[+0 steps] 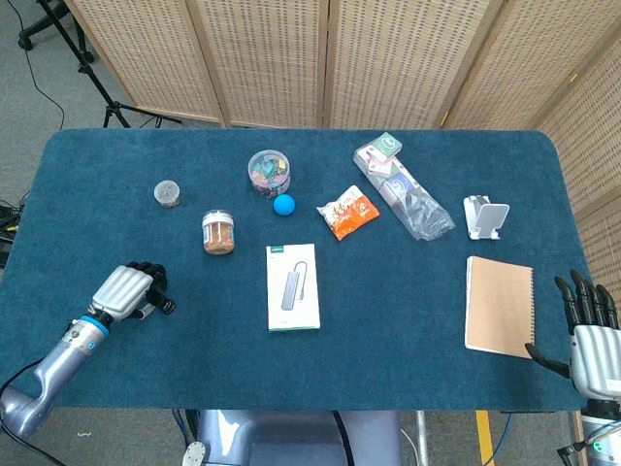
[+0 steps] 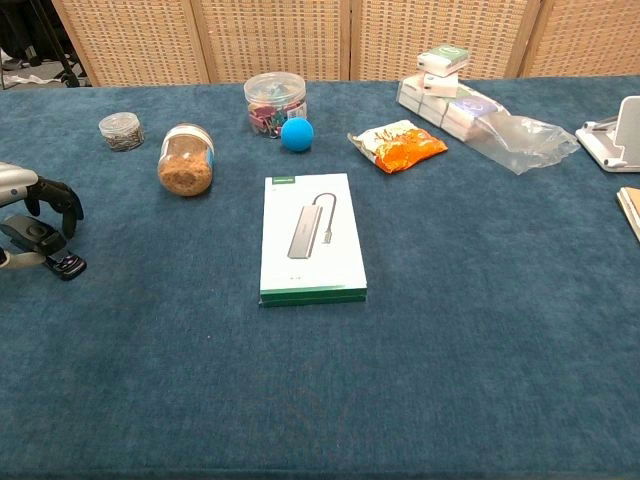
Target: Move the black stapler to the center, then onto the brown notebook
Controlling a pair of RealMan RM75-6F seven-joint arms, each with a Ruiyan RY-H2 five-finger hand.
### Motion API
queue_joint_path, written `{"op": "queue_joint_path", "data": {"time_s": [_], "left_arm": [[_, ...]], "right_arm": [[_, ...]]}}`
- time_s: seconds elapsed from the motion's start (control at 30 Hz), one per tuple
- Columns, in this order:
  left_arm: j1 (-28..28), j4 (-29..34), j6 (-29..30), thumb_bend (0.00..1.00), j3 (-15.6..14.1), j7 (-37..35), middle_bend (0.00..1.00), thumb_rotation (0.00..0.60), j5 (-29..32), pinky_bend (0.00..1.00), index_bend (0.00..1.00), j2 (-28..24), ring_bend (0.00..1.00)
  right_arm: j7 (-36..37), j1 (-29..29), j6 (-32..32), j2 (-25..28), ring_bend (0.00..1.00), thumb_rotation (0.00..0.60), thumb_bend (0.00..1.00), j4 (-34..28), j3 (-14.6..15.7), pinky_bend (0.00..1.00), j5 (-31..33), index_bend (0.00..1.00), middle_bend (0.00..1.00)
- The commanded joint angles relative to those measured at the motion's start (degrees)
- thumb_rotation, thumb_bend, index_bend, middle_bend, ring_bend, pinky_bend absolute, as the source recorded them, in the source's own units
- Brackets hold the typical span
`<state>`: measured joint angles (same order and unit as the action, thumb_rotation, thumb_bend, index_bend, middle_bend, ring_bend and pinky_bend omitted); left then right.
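Note:
The black stapler (image 1: 161, 303) lies at the left of the blue table, mostly covered by my left hand (image 1: 124, 290). Only its dark front end (image 2: 62, 263) pokes out below the fingers in the chest view. My left hand (image 2: 30, 215) has its fingers curled over the stapler and grips it low at the table surface. The brown notebook (image 1: 499, 304) lies flat near the right front edge; the chest view catches just its corner (image 2: 632, 208). My right hand (image 1: 587, 325) hovers at the table's right front corner beside the notebook, fingers spread and holding nothing.
A white box (image 1: 293, 286) lies at the centre. Behind it stand a jar of brown bits (image 1: 218, 233), a small clip jar (image 1: 168, 192), a clear tub (image 1: 269, 172), a blue ball (image 1: 283, 205), an orange snack bag (image 1: 348, 213), a plastic bag of boxes (image 1: 403, 189) and a white stand (image 1: 484, 216).

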<state>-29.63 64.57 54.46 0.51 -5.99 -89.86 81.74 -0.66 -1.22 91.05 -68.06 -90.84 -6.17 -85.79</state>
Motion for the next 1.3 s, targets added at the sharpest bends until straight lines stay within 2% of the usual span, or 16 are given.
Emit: {"op": "queue_joint_path", "data": {"time_s": [0.03, 0.27, 0.47, 0.57, 0.7, 0.83, 0.93, 1.17, 1.3], "left_arm": [[0.0, -0.6, 1.0, 0.41, 0.4, 1.4, 0.5, 0.6, 0.9, 0.46, 0.65, 1.0, 0.43], [-0.1, 1.9, 3.4, 0.44, 0.6, 3.9, 0.54, 0.6, 0.9, 0.5, 0.69, -0.7, 0.46], [-2.4, 8.7, 3.4, 0.43, 1.5, 6.5, 0.54, 0.6, -0.1, 0.5, 0.69, -2.9, 0.46], [-5.3, 14.3, 3.2, 0.43, 3.3, 11.4, 0.54, 0.6, -1.5, 0.5, 0.69, -3.1, 0.46], [-10.0, 20.0, -0.3, 0.42, 5.7, 19.6, 0.54, 0.6, -1.5, 0.5, 0.69, -1.7, 0.46], [-15.4, 21.9, -5.6, 0.42, 8.8, 28.0, 0.54, 0.6, 1.2, 0.5, 0.69, 2.6, 0.46], [-19.2, 21.6, -8.6, 0.41, 11.0, 31.5, 0.54, 0.6, 3.9, 0.5, 0.69, 7.2, 0.46], [-28.6, 14.4, -13.9, 0.41, 13.9, 35.6, 0.54, 0.6, 6.9, 0.5, 0.7, 19.7, 0.46], [-31.9, 10.5, -16.3, 0.41, 13.7, 35.9, 0.54, 0.6, 8.1, 0.5, 0.7, 23.5, 0.46]], "right_arm": [[0.1, 0.0, -0.1, 0.0, 0.0, 0.6, 0.08, 0.0, 0.0, 0.0, 0.1, 0.02, 0.0], [0.7, 0.0, -0.3, 0.3, 0.0, 0.6, 0.1, -0.2, -0.1, 0.0, 0.4, 0.02, 0.0], [0.8, 0.0, -0.6, 0.3, 0.0, 0.6, 0.1, -0.3, -0.1, 0.0, 0.6, 0.02, 0.0], [0.8, -0.1, -0.7, 0.3, 0.0, 0.6, 0.1, -0.3, -0.2, 0.0, 0.9, 0.02, 0.0], [0.8, -0.1, -1.0, 0.2, 0.0, 0.6, 0.1, 0.0, -0.5, 0.0, 1.6, 0.02, 0.0], [0.6, -0.4, -1.9, -0.1, 0.0, 0.6, 0.1, 1.0, -1.1, 0.0, 3.3, 0.02, 0.0], [0.4, -0.6, -2.4, -0.3, 0.0, 0.6, 0.1, 1.6, -1.6, 0.0, 4.4, 0.02, 0.0], [-0.1, -1.0, -3.3, -0.9, 0.0, 0.6, 0.1, 3.0, -2.3, 0.0, 6.1, 0.02, 0.0], [-0.5, -1.0, -3.7, -1.1, 0.0, 0.6, 0.1, 3.4, -2.4, 0.0, 6.8, 0.02, 0.0]]}}
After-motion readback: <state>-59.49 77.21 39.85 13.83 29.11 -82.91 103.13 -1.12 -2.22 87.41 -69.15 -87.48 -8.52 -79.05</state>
